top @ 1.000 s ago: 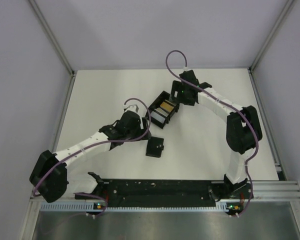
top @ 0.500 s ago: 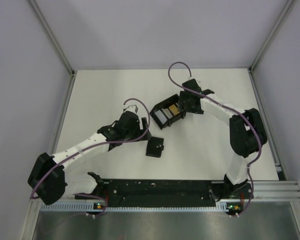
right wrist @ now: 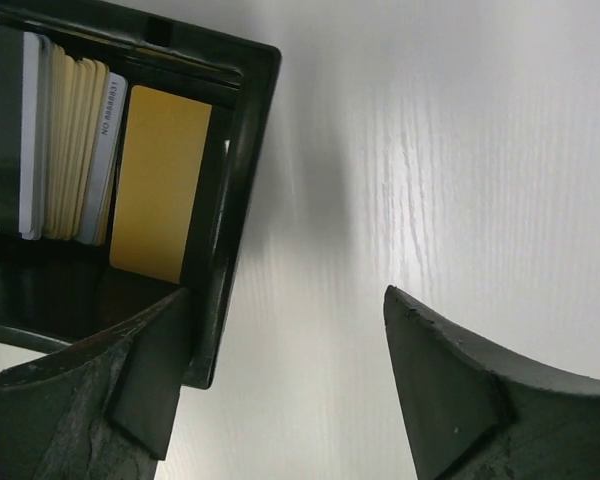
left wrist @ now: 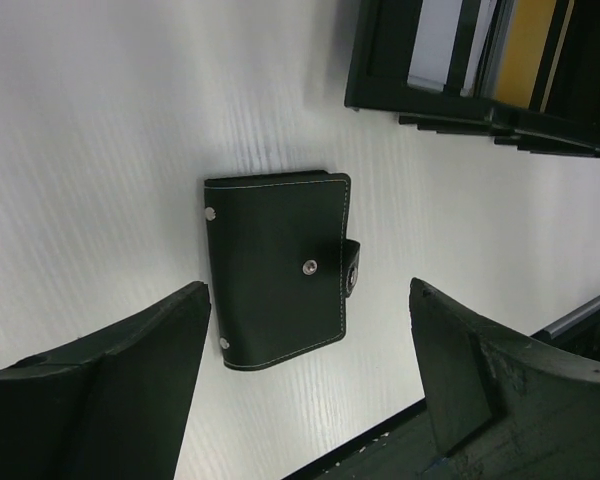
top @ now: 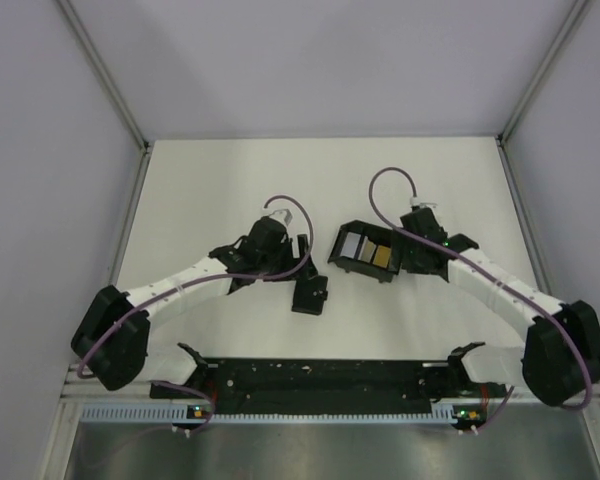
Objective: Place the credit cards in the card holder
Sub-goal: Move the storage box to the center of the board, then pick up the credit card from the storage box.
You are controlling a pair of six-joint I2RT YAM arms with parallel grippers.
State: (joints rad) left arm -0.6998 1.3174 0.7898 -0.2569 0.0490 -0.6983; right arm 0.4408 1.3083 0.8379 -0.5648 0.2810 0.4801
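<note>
The black card holder (left wrist: 280, 270) lies shut but unsnapped on the white table, also in the top view (top: 310, 293). My left gripper (left wrist: 308, 290) hovers open above its far end, one finger to each side, touching nothing. The credit cards (right wrist: 70, 150) stand on edge in an open black box (right wrist: 235, 180): white and cream ones, with a yellow card (right wrist: 160, 190) beside them. My right gripper (right wrist: 285, 295) is open at the box's end. The box's wall sits just inside its left finger and the right finger is over bare table.
In the top view the box (top: 342, 243) sits mid-table, right of the left gripper (top: 302, 255) and left of the right gripper (top: 408, 255). A black rail (top: 320, 375) runs along the near edge between the arm bases. Enclosure walls stand on three sides.
The right arm swung out to the right and nearer, and the box shifted right and turned with it. The left gripper moved a little right, closer to the card holder.
</note>
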